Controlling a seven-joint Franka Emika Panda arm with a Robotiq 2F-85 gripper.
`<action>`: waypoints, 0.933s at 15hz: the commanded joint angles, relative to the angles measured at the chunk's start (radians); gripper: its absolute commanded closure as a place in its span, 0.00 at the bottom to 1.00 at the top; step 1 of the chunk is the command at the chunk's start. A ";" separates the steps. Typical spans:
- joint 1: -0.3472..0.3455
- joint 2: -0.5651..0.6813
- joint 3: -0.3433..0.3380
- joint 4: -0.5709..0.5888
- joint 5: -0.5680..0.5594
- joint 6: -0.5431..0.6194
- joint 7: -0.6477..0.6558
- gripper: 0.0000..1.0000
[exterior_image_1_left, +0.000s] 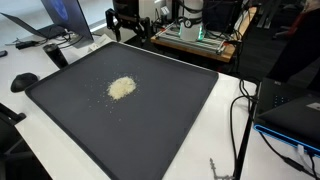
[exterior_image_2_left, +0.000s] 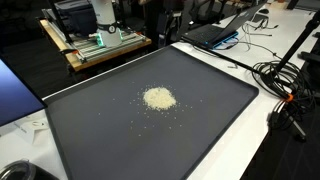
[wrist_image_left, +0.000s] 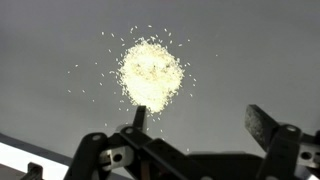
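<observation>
A small heap of pale yellow grains lies on a big dark grey tray, with loose grains scattered round it. In the wrist view my gripper hangs above the tray, open, with nothing between its fingers. The left fingertip sits just below the heap's near edge, while the right fingertip is over bare tray. Both exterior views show the heap near the middle of the tray. My gripper shows at the top edge of the first one.
The tray rests on a white table. A laptop and a black round object lie beside it. A wooden stand with a green-lit device is at the back. Another laptop and black cables line one side.
</observation>
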 joint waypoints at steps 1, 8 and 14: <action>-0.260 -0.075 0.270 0.062 0.000 -0.035 0.064 0.00; -0.731 0.017 0.714 0.050 0.058 0.103 0.043 0.00; -1.017 0.137 0.965 0.069 0.031 0.252 0.075 0.00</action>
